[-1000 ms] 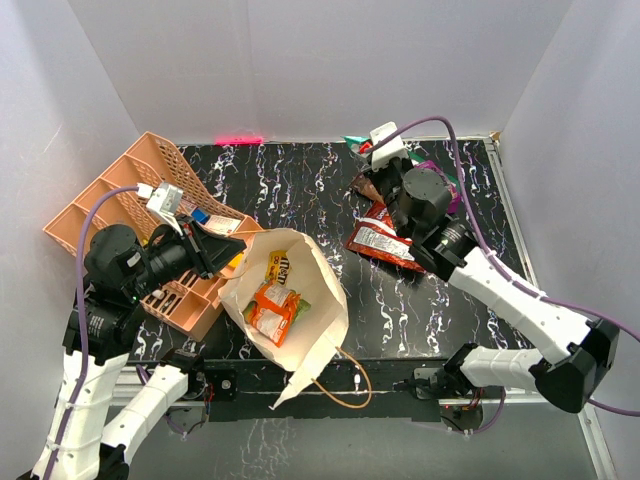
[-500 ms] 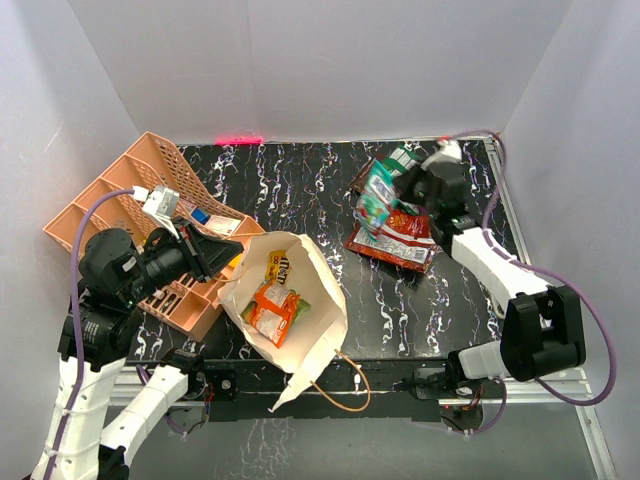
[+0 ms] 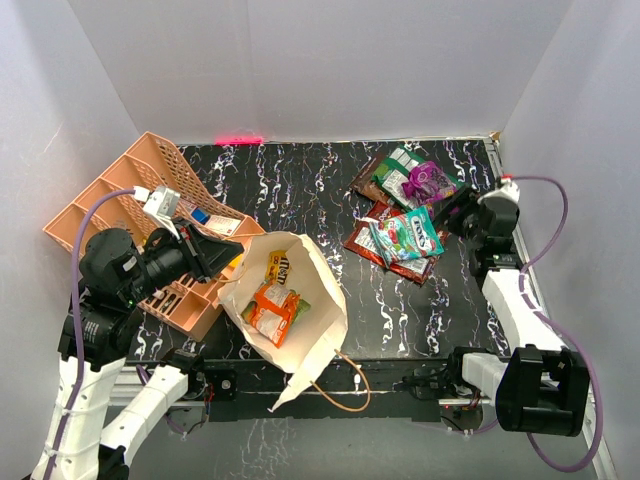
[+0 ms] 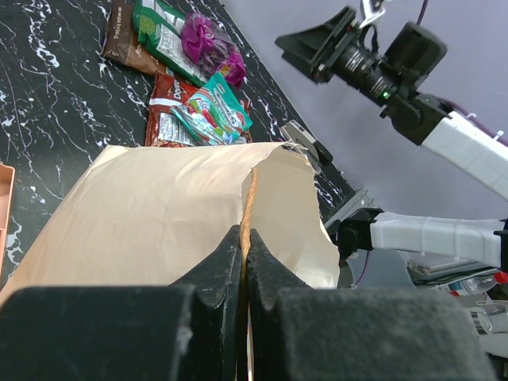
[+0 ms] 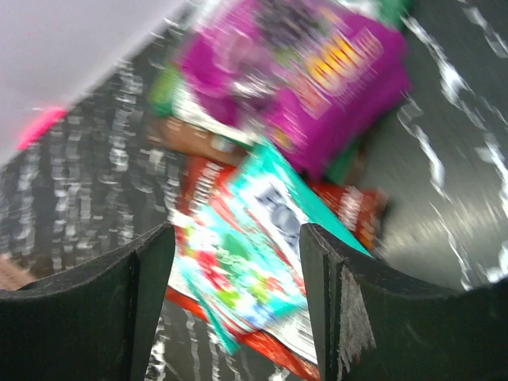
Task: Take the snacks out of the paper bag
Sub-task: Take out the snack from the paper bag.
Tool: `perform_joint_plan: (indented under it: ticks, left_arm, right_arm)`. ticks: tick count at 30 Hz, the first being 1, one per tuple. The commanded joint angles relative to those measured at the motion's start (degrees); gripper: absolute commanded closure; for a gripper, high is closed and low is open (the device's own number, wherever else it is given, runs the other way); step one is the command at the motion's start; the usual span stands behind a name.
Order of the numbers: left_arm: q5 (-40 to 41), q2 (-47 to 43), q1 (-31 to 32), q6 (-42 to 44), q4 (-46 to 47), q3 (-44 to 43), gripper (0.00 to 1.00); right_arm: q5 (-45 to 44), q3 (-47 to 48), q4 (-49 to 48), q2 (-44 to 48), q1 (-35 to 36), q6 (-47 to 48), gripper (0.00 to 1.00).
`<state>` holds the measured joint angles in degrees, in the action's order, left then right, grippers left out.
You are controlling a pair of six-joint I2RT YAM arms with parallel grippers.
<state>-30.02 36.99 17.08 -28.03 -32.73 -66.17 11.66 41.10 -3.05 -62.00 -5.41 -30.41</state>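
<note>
The cream paper bag (image 3: 318, 322) lies open at the table's near middle. Yellow (image 3: 279, 265) and orange snacks (image 3: 273, 310) lie inside it. My left gripper (image 3: 234, 262) is shut on the bag's tan handle at the rim, as the left wrist view shows (image 4: 243, 238). More snacks lie at the back right: a teal packet (image 3: 405, 236) on a red one (image 3: 370, 243), with purple (image 3: 432, 180), green (image 3: 399, 164) and a brown pouch (image 3: 369, 180). My right gripper (image 3: 457, 211) stands open just right of that pile, nothing between its fingers (image 5: 236, 238). The teal packet (image 5: 254, 266) lies beyond them.
An orange compartment tray (image 3: 118, 187) with small boxes leans at the left, beside my left arm. The bag's other loop handle (image 3: 345, 392) trails over the table's near edge. White walls close in the back and both sides.
My right gripper has opened and let go of the teal packet, which now lies on the red packet. The right arm has pulled back to the right. The left gripper holds still.
</note>
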Motion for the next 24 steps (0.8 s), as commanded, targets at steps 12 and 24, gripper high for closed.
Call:
perform_joint_plan:
  ticks: [12,24]
  left_arm:
    - [-0.53,0.48,-0.07,0.27,1.89,-0.43,1.00]
    - [-1.31,0.62,-0.01,-0.16,2.51,-0.56,1.00]
  right_arm:
    - [34.88,19.03,2.77,3.77,46.66,53.69,0.27]
    - [12.80,28.50,27.83,-9.41,75.39,81.92,0.29]
